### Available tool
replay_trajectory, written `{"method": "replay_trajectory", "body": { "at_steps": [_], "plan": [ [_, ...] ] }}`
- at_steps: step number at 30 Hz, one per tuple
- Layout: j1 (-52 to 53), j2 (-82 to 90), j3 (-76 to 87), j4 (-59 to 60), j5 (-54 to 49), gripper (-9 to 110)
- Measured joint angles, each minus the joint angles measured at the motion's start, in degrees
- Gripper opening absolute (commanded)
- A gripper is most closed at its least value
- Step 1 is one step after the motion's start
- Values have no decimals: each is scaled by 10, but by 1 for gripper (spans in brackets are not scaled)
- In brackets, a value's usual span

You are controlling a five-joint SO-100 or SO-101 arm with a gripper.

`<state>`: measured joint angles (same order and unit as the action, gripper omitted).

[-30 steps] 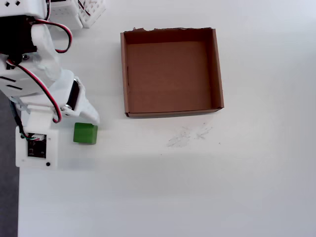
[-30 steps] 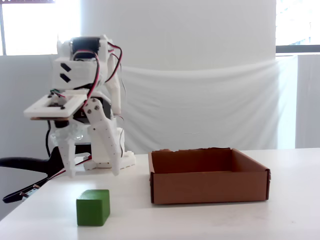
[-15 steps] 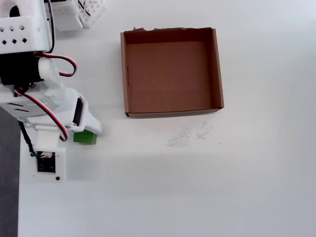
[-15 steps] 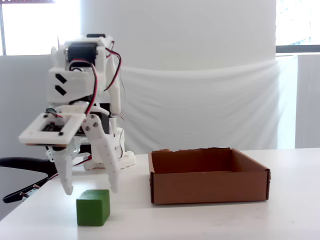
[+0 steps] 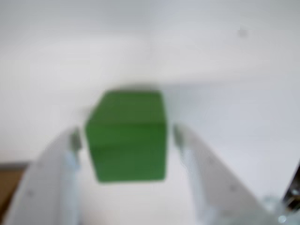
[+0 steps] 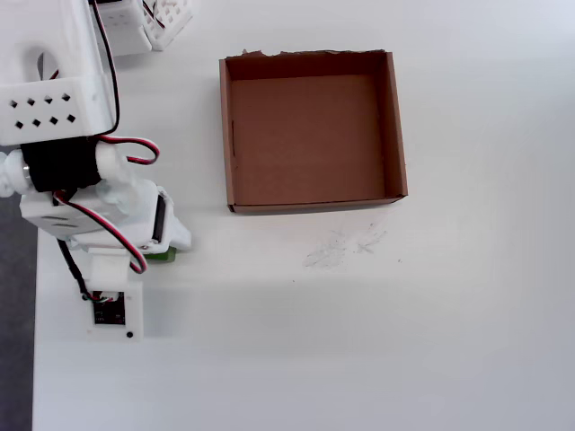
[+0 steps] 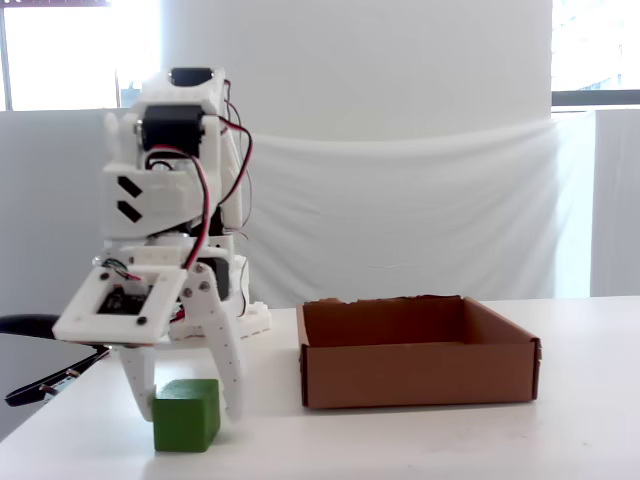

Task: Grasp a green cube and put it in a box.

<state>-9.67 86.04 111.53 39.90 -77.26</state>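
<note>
Table: a white top is seen in the overhead view, with faint scuff marks at about 5 o'clock from the box.
Arm: a white printed body with red and black wires is seen at the 9 o'clock side of the overhead view, lowered over the cube; in the fixed view it is bent down toward the table.
Box: a brown cardboard tray is seen open and empty, with a ragged edge at its 12 o'clock side in the overhead view; in the fixed view it is placed at 3 o'clock from the cube, well apart.
Gripper: the fingers are held spread, one on each side of the cube; in the wrist view a narrow gap is seen on both sides, so no pinch is shown.
Cube: the green block is seen resting on the table between the fingers, outside the box; in the overhead view only a sliver is seen under the arm, at about 8 o'clock from the box.
</note>
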Motion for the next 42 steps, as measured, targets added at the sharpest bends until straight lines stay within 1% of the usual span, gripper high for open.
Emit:
{"method": "replay_trajectory", "body": {
  "at_steps": [11, 18, 21, 27, 36, 42],
  "plan": [
    [-2, -15, -4, -12, 0, 17],
    [-5, -15, -4, -16, 4, 16],
    [-5, -15, -4, -16, 6, 13],
    [-5, -15, -4, -12, 7, 12],
    [-5, -15, -90, 85, 8, 12],
    [-40, 10, -129, 156, 35, 12]
  ]
}}
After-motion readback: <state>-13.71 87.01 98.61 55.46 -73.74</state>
